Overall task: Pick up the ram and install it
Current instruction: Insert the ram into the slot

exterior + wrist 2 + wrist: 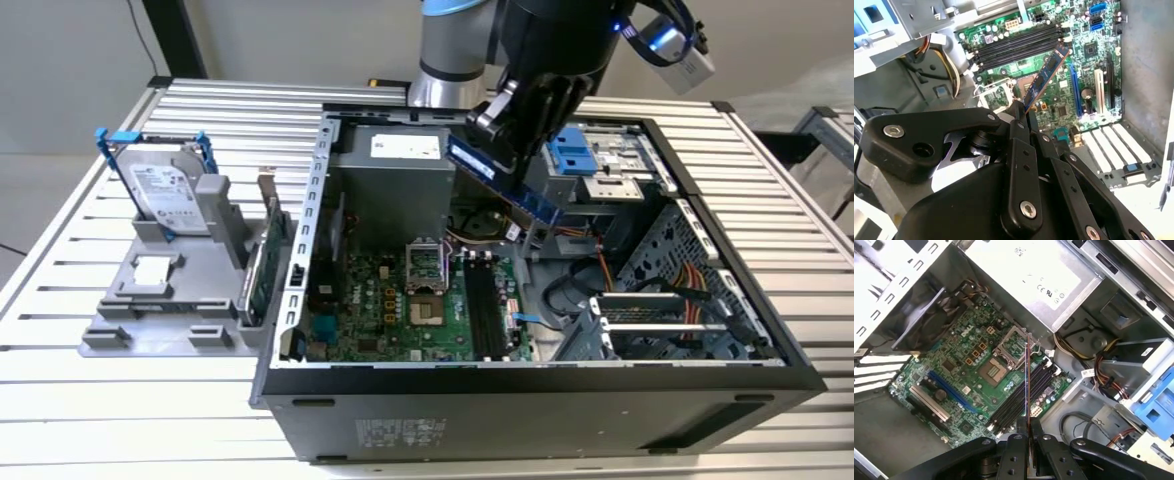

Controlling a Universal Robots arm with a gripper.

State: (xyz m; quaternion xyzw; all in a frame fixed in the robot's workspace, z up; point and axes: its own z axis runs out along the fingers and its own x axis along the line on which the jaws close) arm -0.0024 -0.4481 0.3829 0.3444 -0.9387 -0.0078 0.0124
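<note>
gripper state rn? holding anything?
Gripper: closed on the ram, held in the air above the motherboard inside the open computer case.

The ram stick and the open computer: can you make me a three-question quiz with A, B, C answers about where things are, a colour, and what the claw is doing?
1. Where is the ram?
A. Lying on the table
B. Held in the air above the open computer case
C. Pushed into a slot

2. What colour is the frame round the hard drive?
A. Blue
B. Red
C. Yellow

3. What is the gripper doing?
A. Open and empty
B. Shut on the ram
C. Shut on a cable

Answers: 1 B, the exterior view shows the stick above the motherboard. 2 A, blue bars edge the drive. 3 B, in both wrist views the stick juts out from between the closed fingers.
</note>
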